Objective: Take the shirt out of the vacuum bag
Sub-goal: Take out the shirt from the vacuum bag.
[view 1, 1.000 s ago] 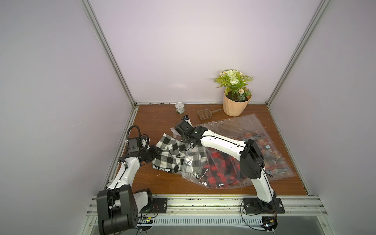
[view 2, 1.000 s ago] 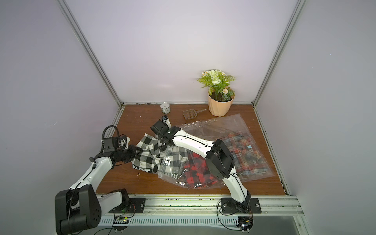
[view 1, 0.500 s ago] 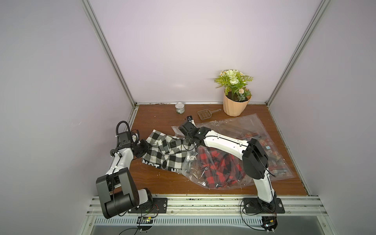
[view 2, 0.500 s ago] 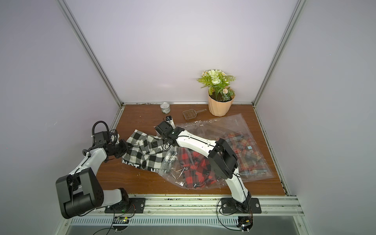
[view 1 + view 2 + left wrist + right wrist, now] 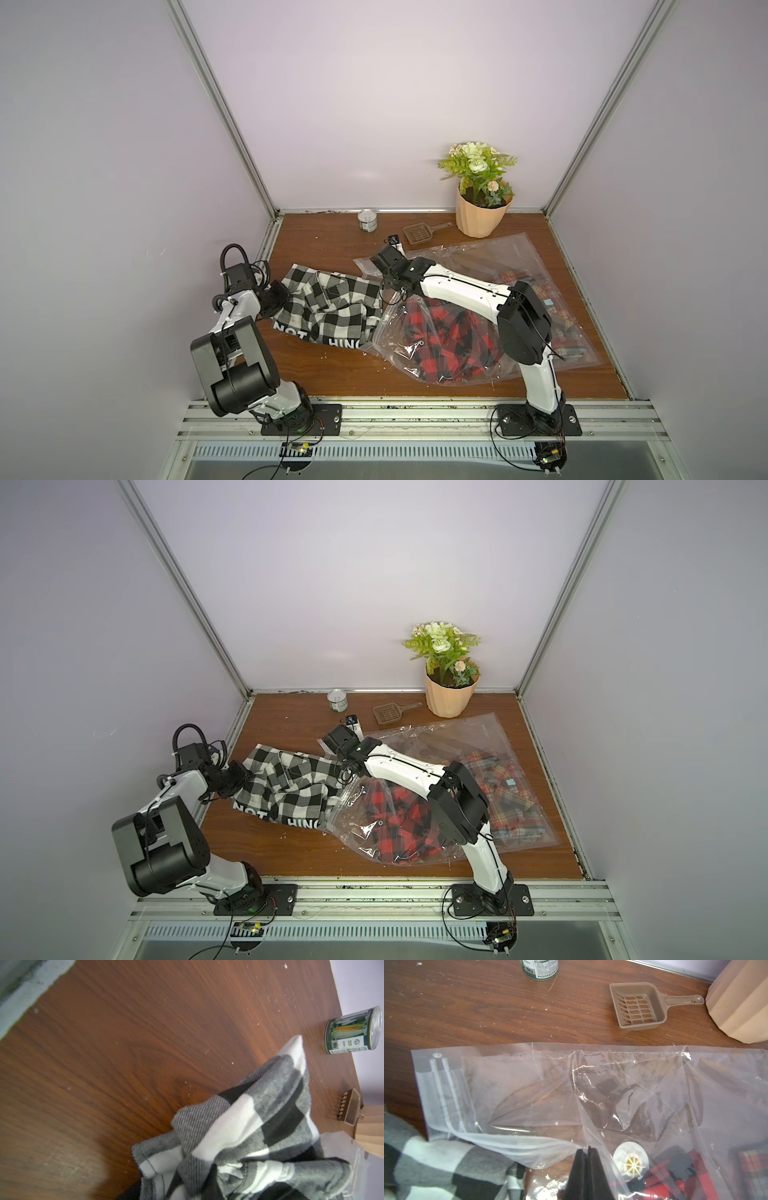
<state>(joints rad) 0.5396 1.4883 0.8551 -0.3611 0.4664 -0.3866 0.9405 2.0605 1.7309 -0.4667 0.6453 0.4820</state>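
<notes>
- The left gripper [image 5: 284,298] is clamped on a bunched edge of the black-and-white checked fabric shirt [image 5: 332,307]. In the left wrist view the cloth [image 5: 239,1126] gathers into folds right at the gripper and hides the fingers.
- From that gripper the shirt spreads over the brown wooden tabletop [image 5: 332,374] toward the right gripper [image 5: 379,261]. A black band with white letters runs along one edge.
- The right gripper's jaws are pressed tight together. In the right wrist view its fingertips [image 5: 595,1163] pinch the zip-seal edge of the large clear crinkly plastic vacuum bag [image 5: 519,1088].
- In both top views the vacuum bag [image 5: 457,257] runs from that gripper back beneath the right arm and out past it.
- The shirt's far end [image 5: 436,1163] lies just beside the right gripper, at the bag's open mouth. Nearly all of the shirt is outside the plastic. I cannot tell whether its last edge is inside.
- A round white plastic valve [image 5: 630,1160] sits under the film just beside the right gripper's fingertips. Red-and-black checked cloth [image 5: 440,345] shows through the plastic next to it.
- Ahead of the right gripper, clear of the bag, stand a small green-labelled tin can [image 5: 539,969], a brown slotted plastic scoop [image 5: 638,1006] and a ribbed peach pot of green and white flowers [image 5: 482,212].
</notes>
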